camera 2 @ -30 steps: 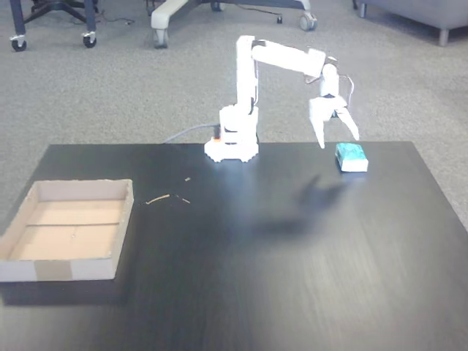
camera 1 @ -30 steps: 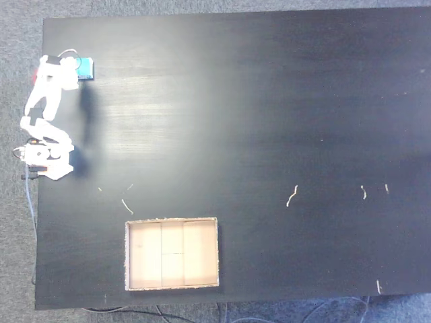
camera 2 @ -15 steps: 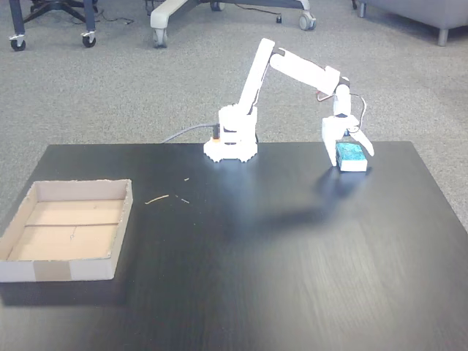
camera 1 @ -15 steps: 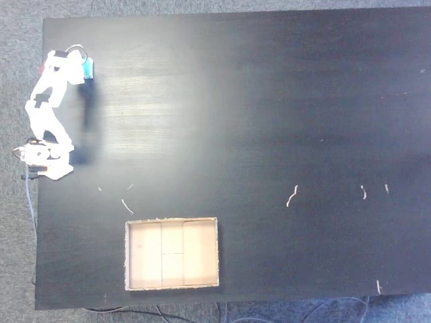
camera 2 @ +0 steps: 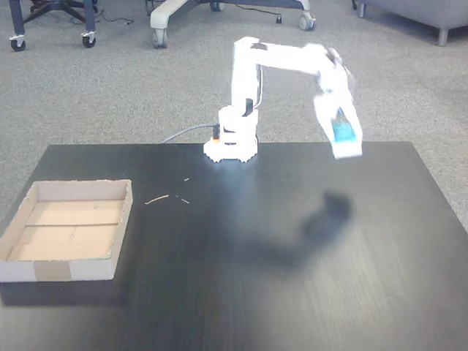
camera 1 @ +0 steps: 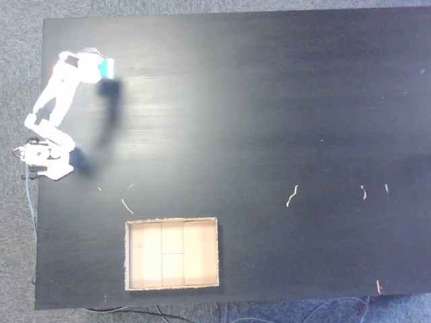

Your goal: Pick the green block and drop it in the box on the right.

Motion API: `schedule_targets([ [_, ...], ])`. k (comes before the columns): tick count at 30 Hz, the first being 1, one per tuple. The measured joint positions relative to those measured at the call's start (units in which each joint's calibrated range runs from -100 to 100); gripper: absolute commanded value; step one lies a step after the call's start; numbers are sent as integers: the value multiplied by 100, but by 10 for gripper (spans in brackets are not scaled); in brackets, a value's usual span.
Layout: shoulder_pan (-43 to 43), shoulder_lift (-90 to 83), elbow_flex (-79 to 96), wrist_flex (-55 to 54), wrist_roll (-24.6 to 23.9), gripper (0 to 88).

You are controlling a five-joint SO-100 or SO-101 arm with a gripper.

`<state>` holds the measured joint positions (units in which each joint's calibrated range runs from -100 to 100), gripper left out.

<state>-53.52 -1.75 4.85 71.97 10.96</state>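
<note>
The green block [camera 2: 341, 129] hangs in the air above the table's far right corner, held between the white fingers of my gripper [camera 2: 345, 140], which is shut on it. Seen from above, the same block [camera 1: 106, 68] shows as a teal patch at the tip of the gripper [camera 1: 106, 68], near the table's top left corner. The box [camera 2: 67, 228] rests at the table's near left in the front fixed view. From above, the box [camera 1: 172, 253] lies by the bottom edge, well away from the arm.
My arm's white base [camera 2: 232, 143] stands at the table's far edge, with a cable trailing off it. A few pale scraps [camera 1: 291, 196] lie scattered on the black table [camera 1: 269, 121]. Chair bases [camera 2: 168, 14] stand on the carpet beyond.
The gripper has shut on the green block and lifted it off the table. Its shadow has moved out over the tabletop.
</note>
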Motion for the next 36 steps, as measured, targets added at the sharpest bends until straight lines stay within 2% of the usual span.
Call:
schedule_targets([
  [3,1564,-1437,-498,532,220,136],
  [6,3428,-2473,-739,499,464,140],
  [10,5973,-3576,356,-725,840,142],
  [14,7388,-3960,2047,-2505,1031,146],
  [17,7844,-3409,1834,-2819,1026,147],
  [24,8750,-443,-748,-2803,957,146],
  [31,8952,2231,-2466,-2932,952,144],
  [36,8982,3333,-3863,-2247,972,168],
])
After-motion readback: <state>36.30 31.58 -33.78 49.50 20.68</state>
